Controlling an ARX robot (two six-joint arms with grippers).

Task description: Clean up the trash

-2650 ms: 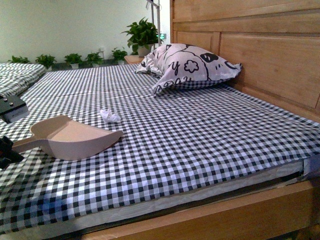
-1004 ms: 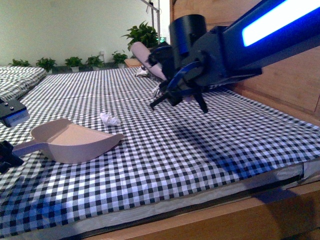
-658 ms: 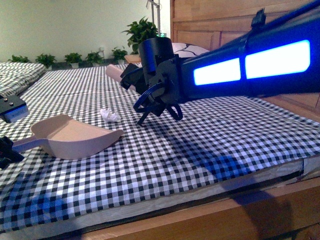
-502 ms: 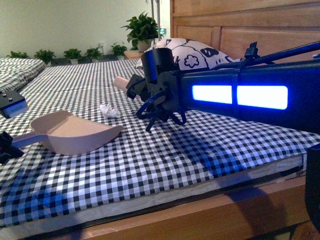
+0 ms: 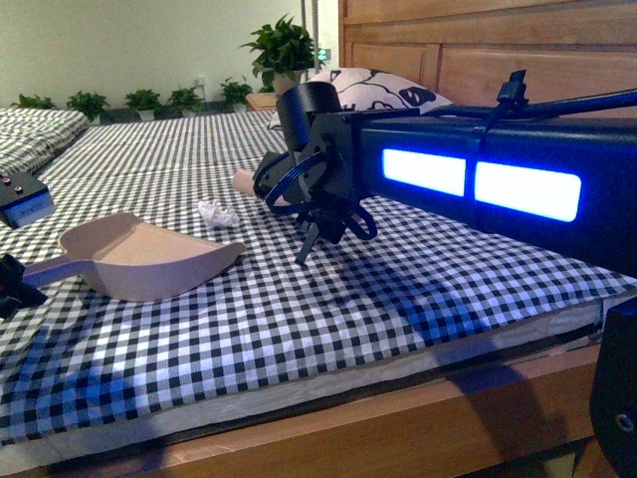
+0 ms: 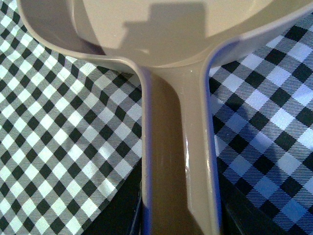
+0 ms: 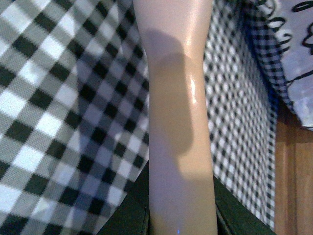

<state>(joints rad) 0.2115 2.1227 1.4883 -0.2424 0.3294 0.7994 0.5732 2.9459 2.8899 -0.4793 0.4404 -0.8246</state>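
Left tool [image 6: 179, 221] clamped on dustpan [image 5: 149, 261] handle, lower left. Right tool [image 7: 181, 218] clamped on pink stick [image 5: 245, 182], centre. Trash [image 5: 218, 211] between them on bed [image 5: 418, 299].

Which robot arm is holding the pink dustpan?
The left gripper holds the pink dustpan: its handle runs out of that gripper into the wide scoop. The right gripper grips only a plain pink stick, with no scoop in view.

Pink dustpan [image 5: 149, 261], white trash [image 5: 217, 212] (perhaps tissue), black-white checked sheet [image 5: 249, 329].
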